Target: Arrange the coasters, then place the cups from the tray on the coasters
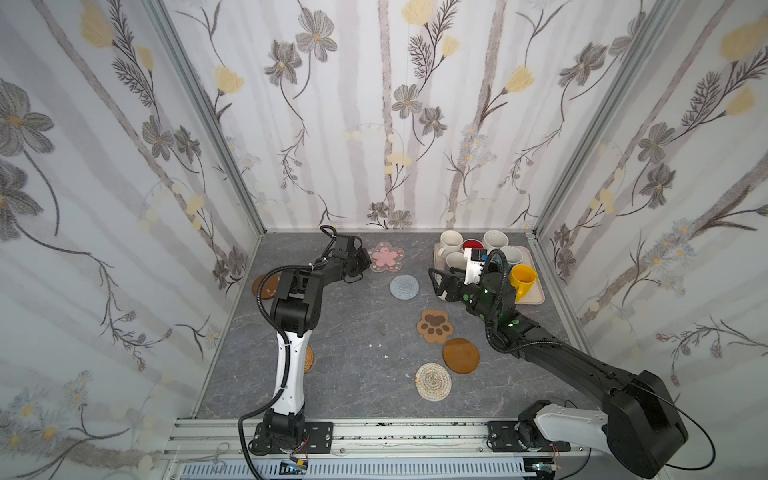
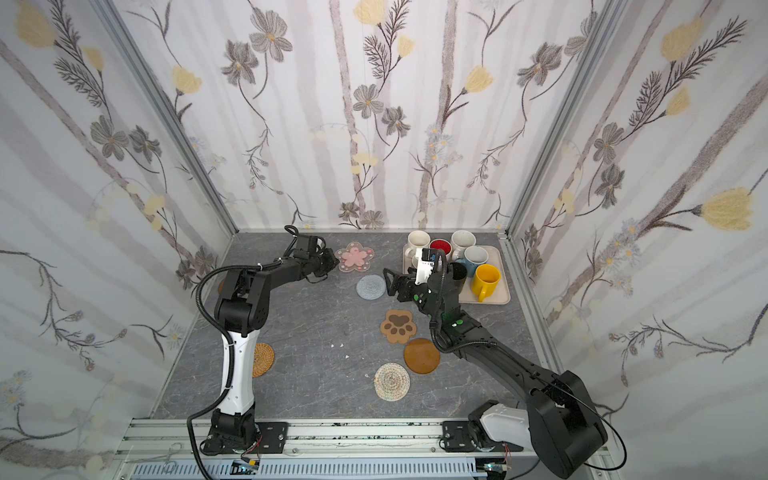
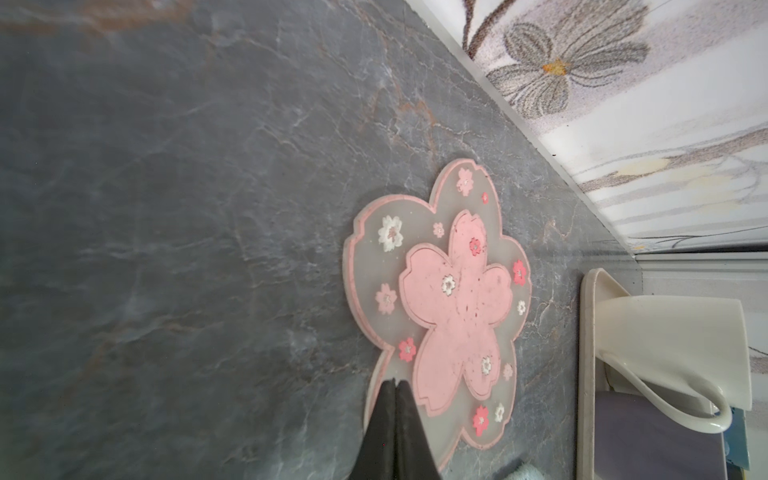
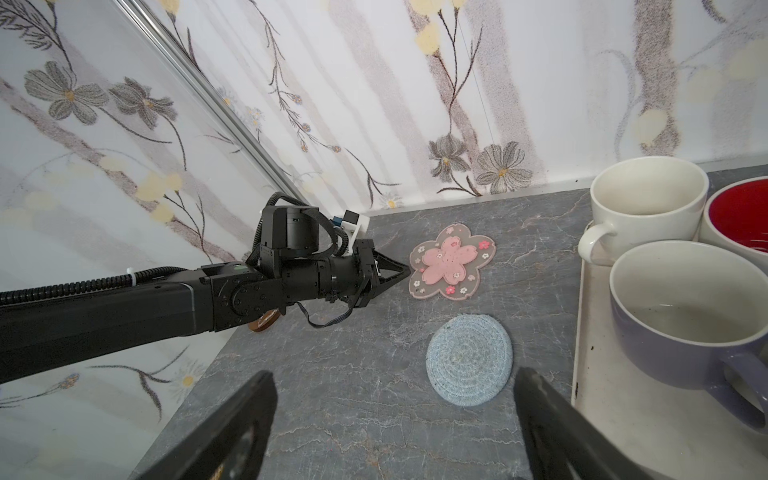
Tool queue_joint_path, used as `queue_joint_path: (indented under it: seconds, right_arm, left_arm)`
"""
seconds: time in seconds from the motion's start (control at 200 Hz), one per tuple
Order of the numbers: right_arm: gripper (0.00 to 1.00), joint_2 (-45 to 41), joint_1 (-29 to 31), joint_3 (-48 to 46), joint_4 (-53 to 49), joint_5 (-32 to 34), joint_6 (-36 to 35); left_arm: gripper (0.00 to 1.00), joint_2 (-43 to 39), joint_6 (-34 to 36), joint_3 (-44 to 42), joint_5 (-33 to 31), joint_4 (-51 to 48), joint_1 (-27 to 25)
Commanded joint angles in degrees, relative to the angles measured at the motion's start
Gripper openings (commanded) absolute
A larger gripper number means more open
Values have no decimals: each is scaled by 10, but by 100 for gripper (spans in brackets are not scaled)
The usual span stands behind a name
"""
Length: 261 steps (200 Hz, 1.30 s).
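Observation:
The pink flower coaster (image 1: 386,258) (image 3: 449,299) lies flat near the back wall. My left gripper (image 1: 368,261) (image 3: 395,382) is shut, and its tips touch that coaster's near edge. A grey-blue woven coaster (image 1: 404,286) (image 4: 469,359) lies just in front. My right gripper (image 1: 440,282) (image 4: 395,382) hovers open beside it, holding nothing, left of the beige tray (image 1: 534,297). On the tray stand several cups, among them a yellow one (image 1: 523,279), a cream one (image 1: 451,242) and a red-lined one (image 1: 471,245). My right wrist partly hides the black cup (image 2: 457,272).
A paw coaster (image 1: 435,325), a brown disc (image 1: 461,355) and a pale woven round (image 1: 433,381) lie at centre right. An orange rattan round (image 2: 262,359) and another brown disc (image 1: 266,286) sit partly behind the left arm. Papered walls close three sides.

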Motion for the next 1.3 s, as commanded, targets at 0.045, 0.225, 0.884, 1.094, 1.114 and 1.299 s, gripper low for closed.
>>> queue_joint_path:
  seconds: [0.045, 0.225, 0.884, 1.094, 1.114, 1.299]
  right_arm:
    - [90, 7, 3, 7, 4, 8, -2]
    - [90, 13, 8, 14, -2, 7, -6]
    - [69, 228, 46, 301, -304, 68, -110]
    - [68, 354, 46, 416, -365, 29, -106]
    - [68, 365, 48, 425, -372, 25, -106]
    - [62, 460, 51, 517, -443, 52, -90]
  left_arm:
    - [0, 12, 4, 15, 15, 14, 3]
    - [25, -1, 5, 11, 14, 14, 4]
    - [100, -407, 31, -323, -156, 13, -14]
    - [100, -547, 17, -476, -154, 6, -42]
    - [100, -560, 17, -489, -152, 4, -43]
    - [100, -628, 54, -531, -129, -70, -62]
